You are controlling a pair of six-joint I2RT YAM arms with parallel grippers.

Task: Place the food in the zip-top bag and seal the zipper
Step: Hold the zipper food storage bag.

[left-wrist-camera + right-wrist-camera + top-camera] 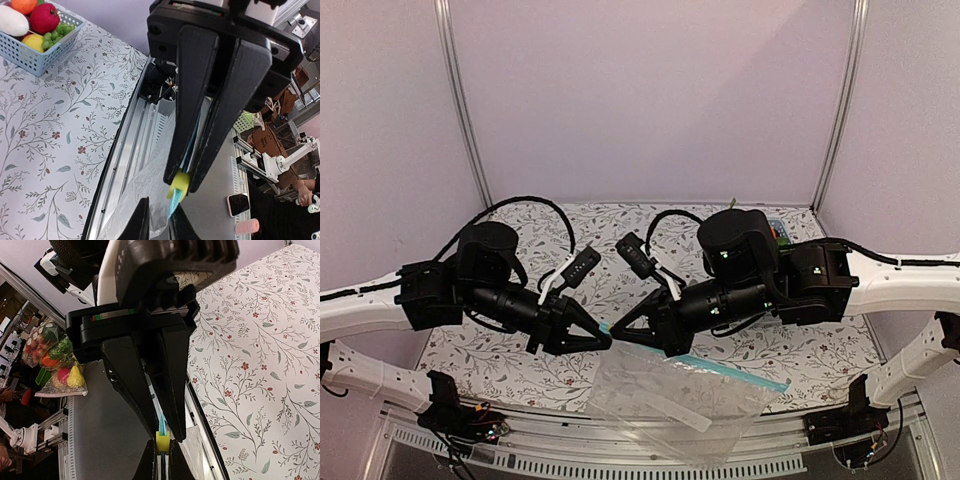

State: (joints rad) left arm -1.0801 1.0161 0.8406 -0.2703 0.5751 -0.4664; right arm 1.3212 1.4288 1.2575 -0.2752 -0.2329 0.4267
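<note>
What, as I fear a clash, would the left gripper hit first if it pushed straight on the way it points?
Almost surely the right gripper: the left gripper points tip to tip at it, and only the yellow slider on the zipper sits between them. Exact depth is unclear.

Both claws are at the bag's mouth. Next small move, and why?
Probably close the left claw on the zipper's end, to hold it while the right claw works the yellow slider of the clear crinkly plastic zip-top bag. The right claw pinches the slider, the left claw is still slightly open around the end of its light blue zipper strip, and the toy food sits in the light blue mesh basket.
</note>
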